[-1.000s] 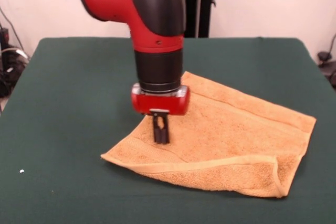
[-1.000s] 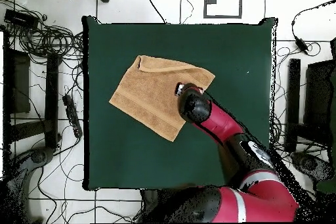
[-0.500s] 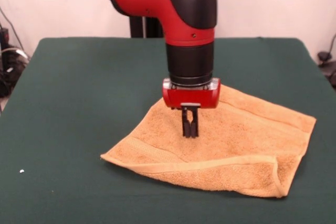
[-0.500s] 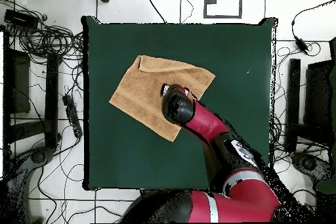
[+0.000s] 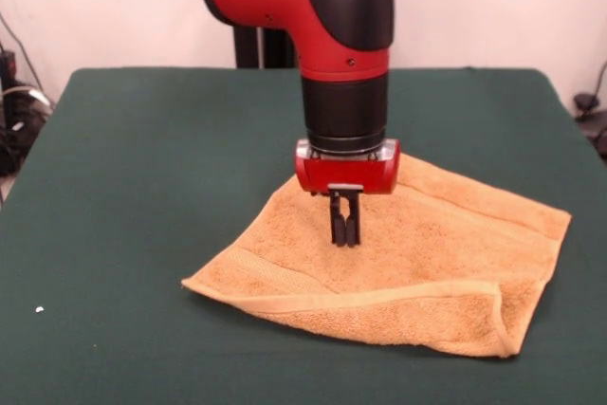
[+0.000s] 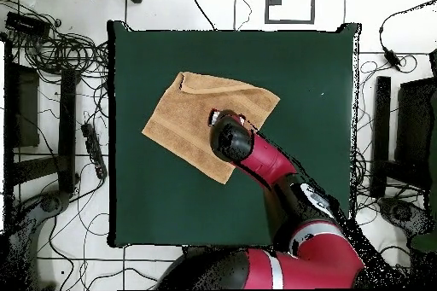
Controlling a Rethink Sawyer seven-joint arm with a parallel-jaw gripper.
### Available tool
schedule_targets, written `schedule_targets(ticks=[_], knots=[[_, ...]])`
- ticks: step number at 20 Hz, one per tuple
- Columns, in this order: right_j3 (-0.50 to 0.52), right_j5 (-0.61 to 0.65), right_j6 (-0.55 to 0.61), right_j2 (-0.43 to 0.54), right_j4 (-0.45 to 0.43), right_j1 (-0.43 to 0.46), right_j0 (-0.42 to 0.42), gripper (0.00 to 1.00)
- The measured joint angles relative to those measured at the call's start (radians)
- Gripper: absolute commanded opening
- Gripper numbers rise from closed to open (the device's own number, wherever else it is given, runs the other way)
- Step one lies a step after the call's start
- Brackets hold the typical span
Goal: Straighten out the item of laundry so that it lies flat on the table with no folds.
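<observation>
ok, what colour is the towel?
Golden-orange towel, plain terry with a smooth band near the edge; clearest in the front view.

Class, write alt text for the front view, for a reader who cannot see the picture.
A red and black robot arm's gripper, fingers together, points straight down over the middle of a golden-orange terry-cloth towel. The towel lies on a dark green felt-like table, with its near edge doubled over in a fold.

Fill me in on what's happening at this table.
The Sawyer arm holds its tool, fingers closed together, pointing down over the middle of a golden-orange towel on the green table. The towel is not flat yet: one edge is doubled over along the side nearest the front camera. The tool grips nothing.
</observation>
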Motion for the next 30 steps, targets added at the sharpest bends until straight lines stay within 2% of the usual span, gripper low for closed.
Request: schedule_targets(ticks=[7, 17, 30], knots=[[-0.003, 0.000, 0.000, 0.000, 0.024, 0.029, 0.009, 0.00], [-0.010, -0.007, 0.000, -0.016, 0.109, 0.039, 0.045, 0.00], [-0.048, -0.007, 0.016, -0.062, 0.258, 0.045, 0.166, 0.00]])
